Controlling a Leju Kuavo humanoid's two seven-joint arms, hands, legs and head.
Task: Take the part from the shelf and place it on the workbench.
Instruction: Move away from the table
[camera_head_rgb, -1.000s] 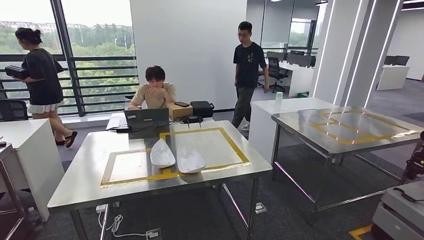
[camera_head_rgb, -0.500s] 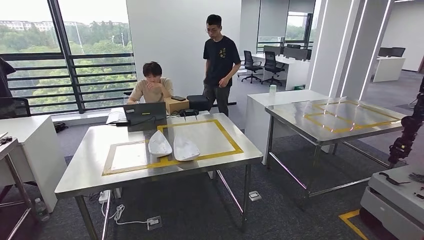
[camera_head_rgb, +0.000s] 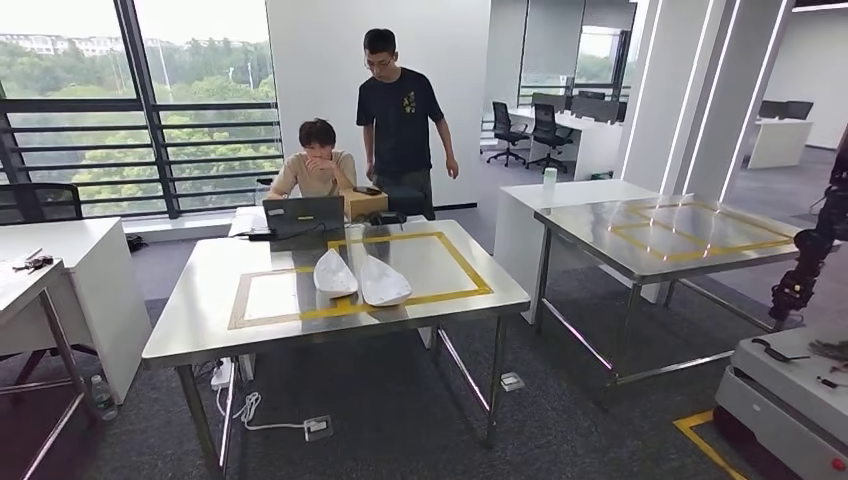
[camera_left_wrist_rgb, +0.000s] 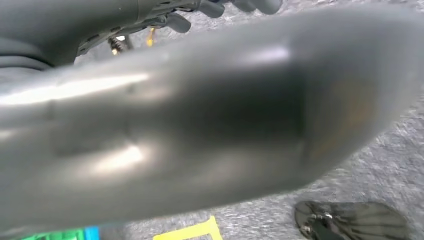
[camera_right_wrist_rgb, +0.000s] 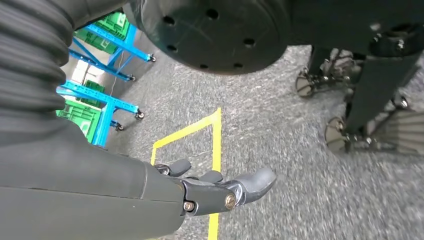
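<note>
Change: my head view has swung since a second ago. The whole scene shifted, so I turned; the steel workbench with yellow tape outlines (camera_head_rgb: 262, 322) did not move. The standing person in black (camera_head_rgb: 400, 110) has walked up behind the seated person (camera_head_rgb: 318, 170).
Meaning: judged, I am between shelf and workbench and nothing has been placed by me yet.
Part: two white shell-shaped parts (camera_head_rgb: 334, 275) lie side by side near the workbench's front edge, on the tape line.
Right hand (camera_right_wrist_rgb: 220, 190): fingers straight and apart, holding nothing, above grey carpet and a yellow floor tape line (camera_right_wrist_rgb: 216, 135).
Left hand (camera_left_wrist_rgb: 200, 7): only dark fingertips are visible, so I cannot tell its state. A large smooth grey blurred shape (camera_left_wrist_rgb: 200, 120) lies across it, and I cannot tell whether it is a part.
View difference: the right wrist view shows the blue wheeled shelf frame with green bins (camera_right_wrist_rgb: 107, 107); the head view shows the workbench.
</note>
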